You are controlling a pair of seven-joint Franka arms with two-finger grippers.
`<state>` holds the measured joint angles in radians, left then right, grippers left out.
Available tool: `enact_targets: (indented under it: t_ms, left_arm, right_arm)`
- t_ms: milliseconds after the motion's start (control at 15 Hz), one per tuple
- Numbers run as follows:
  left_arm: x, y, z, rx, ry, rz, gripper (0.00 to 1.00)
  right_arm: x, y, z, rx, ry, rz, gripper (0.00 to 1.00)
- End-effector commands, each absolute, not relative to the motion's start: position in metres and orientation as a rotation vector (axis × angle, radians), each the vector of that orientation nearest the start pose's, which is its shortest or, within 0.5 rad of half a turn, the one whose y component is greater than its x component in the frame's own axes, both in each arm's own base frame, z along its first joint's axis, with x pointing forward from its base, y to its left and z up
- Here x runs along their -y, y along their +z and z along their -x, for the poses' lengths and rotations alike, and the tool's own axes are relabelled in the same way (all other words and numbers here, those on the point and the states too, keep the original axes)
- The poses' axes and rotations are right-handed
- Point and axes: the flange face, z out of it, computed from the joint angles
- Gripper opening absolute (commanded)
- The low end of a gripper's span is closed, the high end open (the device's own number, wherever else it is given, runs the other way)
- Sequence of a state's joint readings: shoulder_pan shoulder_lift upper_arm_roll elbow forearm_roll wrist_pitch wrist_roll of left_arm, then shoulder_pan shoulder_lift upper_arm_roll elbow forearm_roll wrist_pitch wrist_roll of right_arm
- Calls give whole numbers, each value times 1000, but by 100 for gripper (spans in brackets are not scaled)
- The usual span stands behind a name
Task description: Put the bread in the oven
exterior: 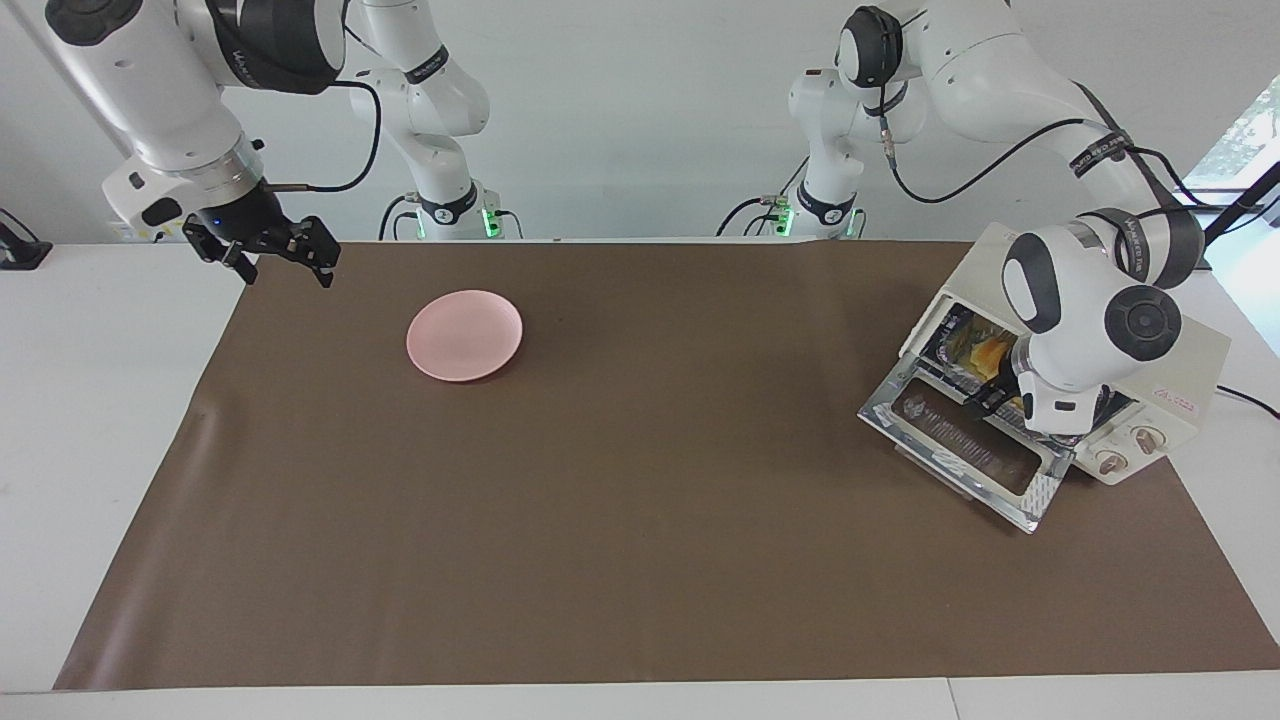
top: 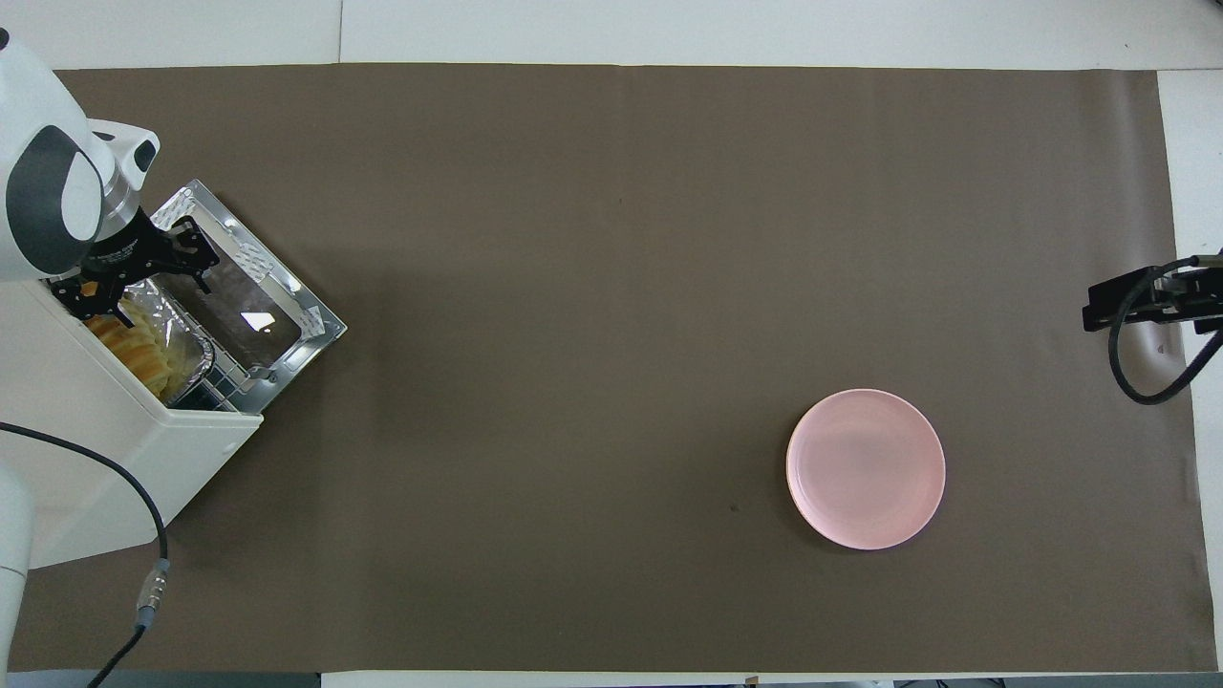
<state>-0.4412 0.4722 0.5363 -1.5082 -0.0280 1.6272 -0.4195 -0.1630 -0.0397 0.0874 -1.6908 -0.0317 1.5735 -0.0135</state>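
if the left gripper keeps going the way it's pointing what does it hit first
Probably the foil tray with the bread inside the oven; the left gripper points into the open mouth, above the dropped door. Depth is unclear.

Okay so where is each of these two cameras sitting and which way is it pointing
Facing view: high across the table, looking at both robots; shows whole arms, the left hand at the oven mouth, the right hand waiting up.
Overhead view: above the robots' end, looking steeply down; shows the left wrist and hand, right hand at the edge.
Shared: oven, bread, pink plate, turned half around.
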Motion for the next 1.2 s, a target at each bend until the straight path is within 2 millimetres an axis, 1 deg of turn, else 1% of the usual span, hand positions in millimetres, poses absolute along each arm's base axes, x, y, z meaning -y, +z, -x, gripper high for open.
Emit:
enact_targets:
  t_ms: [0, 66, 133, 199, 332, 399, 532, 598, 665, 798, 864, 931, 997, 1064, 1130]
  left_arm:
    - [-8, 431, -651, 624, 242, 2817, 100]
    - [-8, 440, -655, 618, 216, 2835, 100]
    - [-8, 447, -654, 590, 210, 2849, 100]
    - [-4, 460, -651, 532, 196, 2877, 100]
    - [-7, 476, -642, 389, 228, 2922, 100]
    - [-10, 489, -633, 321, 262, 2947, 100]
    - [-27, 515, -612, 165, 329, 3001, 100]
    - [-35, 527, -603, 126, 338, 3023, 100]
    - [-39, 539, -593, 120, 345, 3040, 100]
    - [-32, 557, -575, 85, 338, 3064, 100]
    - [-38, 570, -559, 78, 323, 3096, 100]
    - [-44, 582, -544, 79, 344, 3118, 100]
    - [-42, 593, -534, 71, 369, 3128, 100]
    - [-22, 604, -512, -8, 384, 3144, 100]
    - [-11, 603, -512, -41, 383, 3139, 100]
  right_arm:
    - [43, 590, -531, -69, 133, 3177, 100]
    - [44, 590, -531, -71, 133, 3177, 100]
    - [43, 590, -531, -69, 133, 3177, 100]
    - [44, 590, -531, -71, 133, 3177, 100]
    - [43, 590, -531, -71, 133, 3176, 100]
    - [44, 590, -531, -71, 133, 3177, 100]
    - [44, 590, -531, -71, 133, 3177, 100]
    - [44, 590, -531, -71, 133, 3177, 100]
    - [43, 590, -531, -71, 133, 3176, 100]
    - [43, 590, -531, -71, 133, 3176, 100]
    - [44, 590, -531, -71, 133, 3177, 100]
    - [44, 590, -531, -71, 133, 3177, 100]
    - [44, 590, -531, -71, 133, 3177, 100]
    - [44, 590, -531, -71, 133, 3177, 100]
    - [44, 590, -531, -71, 133, 3177, 100]
